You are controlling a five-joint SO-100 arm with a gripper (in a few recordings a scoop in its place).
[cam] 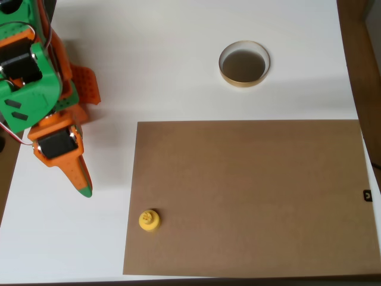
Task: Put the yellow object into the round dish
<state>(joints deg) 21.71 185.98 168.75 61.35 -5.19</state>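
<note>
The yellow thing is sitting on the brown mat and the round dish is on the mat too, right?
Not quite. In the overhead view the yellow object does sit on the brown mat, near its left edge, but the round dish is off the mat, on the white table above it.

White table point(178, 71) seen from above | large brown rectangular board point(250, 196) lying flat on it, covering the lower right, its right edge near the table's right edge | small black piece point(367, 195) at the board's right edge | darker brown surface point(363, 53) beyond the table, right
</note>
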